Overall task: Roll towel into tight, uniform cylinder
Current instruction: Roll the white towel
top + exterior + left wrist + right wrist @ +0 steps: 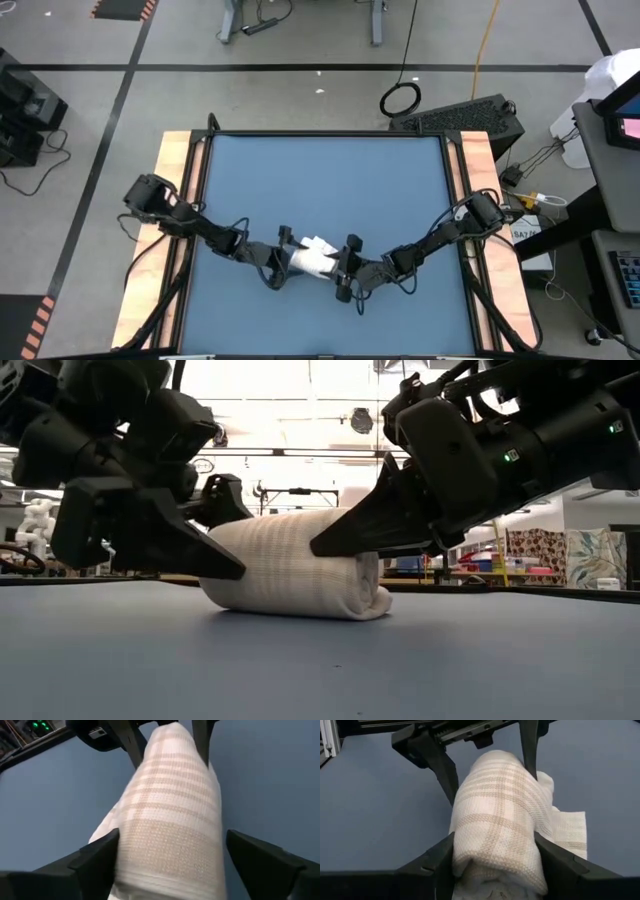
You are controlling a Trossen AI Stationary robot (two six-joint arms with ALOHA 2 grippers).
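Note:
The white towel (313,256) with faint grid lines lies rolled into a thick cylinder on the blue table (320,180), near the front middle, resting on its underside (300,605). A loose flap (570,832) sticks out beside the roll. My left gripper (287,252) stands at the roll's left end, open, with its fingers on either side of the roll (172,840). My right gripper (347,264) is at the roll's right end, shut on it (495,850). My left gripper straddles the roll's left end, coming in nearly level from the table's left. One finger (100,857) lies against the roll's side (125,845). The other finger (255,860) stands a little off it. The roll stays on the table. My right gripper pinches the roll's right end (470,855) between its two fingers (555,862), which lie against opposite sides of the roll. The fingers come in low and slanting from the table's right. The roll lies on the table, several layers thick.
The blue table top stretches free on the far side of the roll, bounded by wooden side rails (175,200). Both arms reach in low from the table's left and right edges and nearly meet at the roll. Room equipment stands beyond the table.

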